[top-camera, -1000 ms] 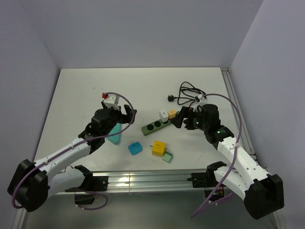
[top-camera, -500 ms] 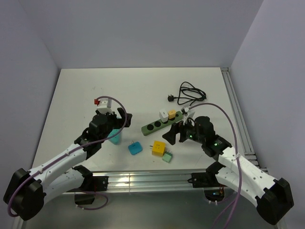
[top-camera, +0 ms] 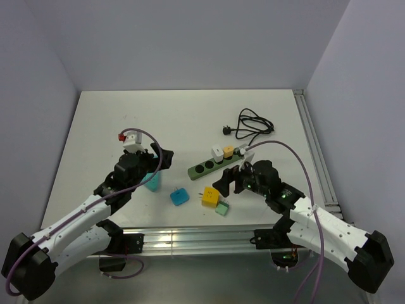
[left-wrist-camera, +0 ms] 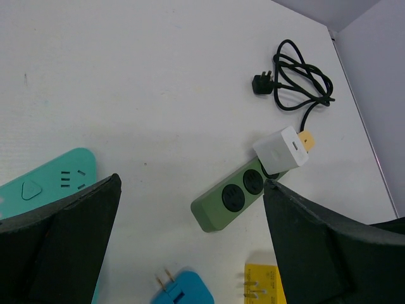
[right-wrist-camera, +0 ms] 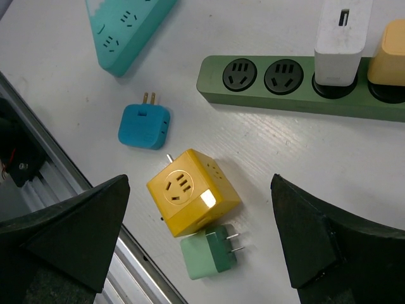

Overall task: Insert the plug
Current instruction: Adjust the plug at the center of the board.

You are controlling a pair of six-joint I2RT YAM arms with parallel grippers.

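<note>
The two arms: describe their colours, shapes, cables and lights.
The left arm and right arm have white links with black joints and bases. A purple cable loops along each. The tool fingers are broad matte-black wedges. Small green lights glow on the right arm.

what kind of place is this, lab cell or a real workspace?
Most likely a lab robot test cell: a bare white table boxed in by plain walls, an aluminium mounting rail at the near edge, and staged props: a green power strip and a yellow cube adapter.
</note>
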